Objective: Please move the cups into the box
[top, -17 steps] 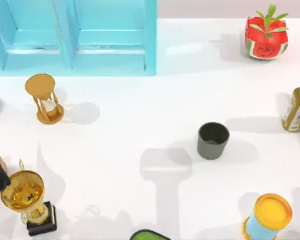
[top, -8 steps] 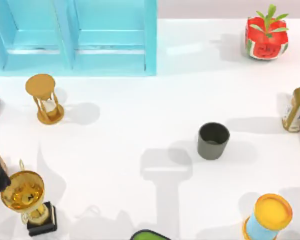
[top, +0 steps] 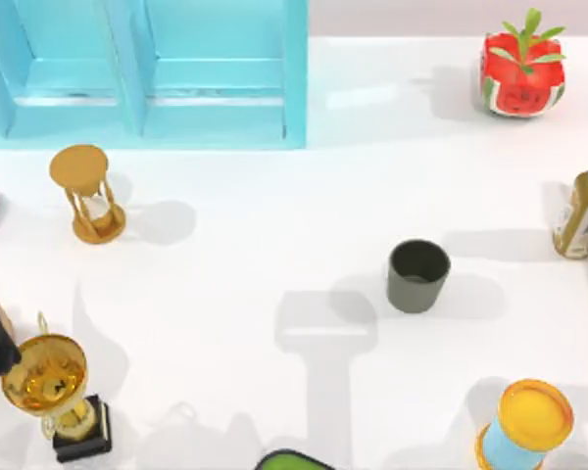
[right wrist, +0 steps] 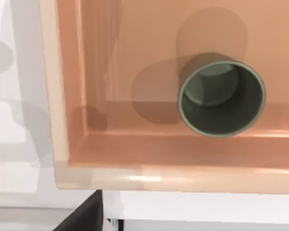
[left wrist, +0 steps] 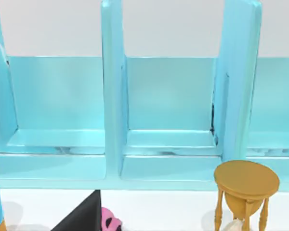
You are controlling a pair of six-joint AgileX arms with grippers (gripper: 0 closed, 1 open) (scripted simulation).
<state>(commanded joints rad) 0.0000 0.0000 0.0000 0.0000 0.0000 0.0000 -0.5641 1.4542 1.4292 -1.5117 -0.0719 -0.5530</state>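
Table (top: 274, 245): white, cluttered at the edges, with open space mid-way.

Shelf (top: 142, 73): teal, at the far left corner. Not part of the task. The left wrist camera faces its compartments.

Box (right wrist: 62, 144): orange, open-topped, seen from straight above by the right wrist camera. The rim and one corner are visible. Where it sits on the table cannot be told.

Distractors: trophy (top: 49, 387) near left, hourglass (top: 86, 191) in front of the shelf, can (top: 529, 426) near right, bottle (top: 583, 211) at the right edge. All stand well apart from the free cup, so access to it looks unobstructed.

Cups: cup one (right wrist: 221, 98) stands upright on the box floor, mouth up, close to one wall, with nothing around it. It reads as delivered. Cup two (top: 418, 275) stands upright on the table right of centre, between bottle and can but near neither. Judgement: task half done. Cup two lies on the right arm's side, so that arm is the likely one to fetch it.

Right gripper (right wrist: 84, 216): a dark sliver at the frame edge, above the box. Opening cannot be told; no cup is seen in its grasp.

Left gripper (left wrist: 82, 216): a dark sliver low in its own view, arm at the table's left edge beside the trophy. Opening cannot be told; it appears parked.
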